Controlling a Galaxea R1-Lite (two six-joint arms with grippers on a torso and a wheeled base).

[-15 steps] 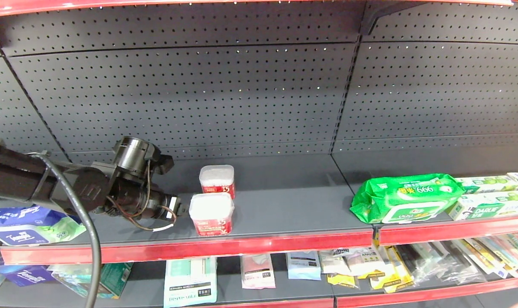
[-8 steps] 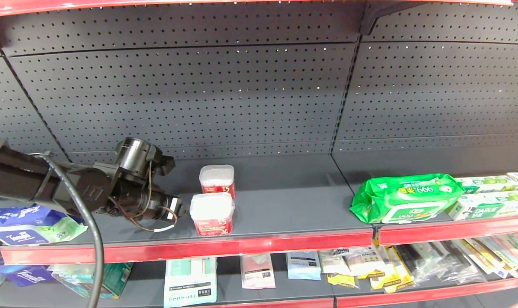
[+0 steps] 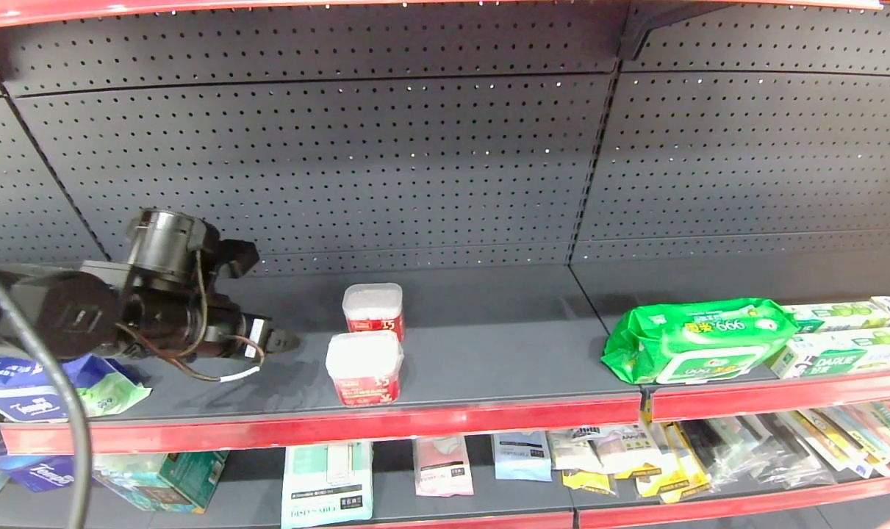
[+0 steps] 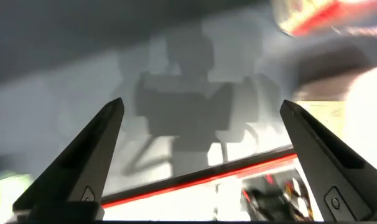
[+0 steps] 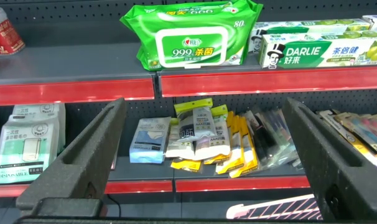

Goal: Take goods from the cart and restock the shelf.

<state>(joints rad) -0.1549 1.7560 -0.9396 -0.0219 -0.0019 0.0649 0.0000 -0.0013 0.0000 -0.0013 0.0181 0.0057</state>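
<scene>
my left claw (image 4: 202, 104) splayed wide, holding nothing, near front red white-lidded plastic tub (image 3: 363, 369) on grey metal shelf (image 3: 489, 367) | twin tub (image 3: 372, 308) right behind it | right claw (image 5: 205, 101) gaping too, empty | green wipes pack (image 3: 698, 339) well off right

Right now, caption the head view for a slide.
Left gripper, open, clear of the front tub; rear tub behind it on the shelf.
</scene>
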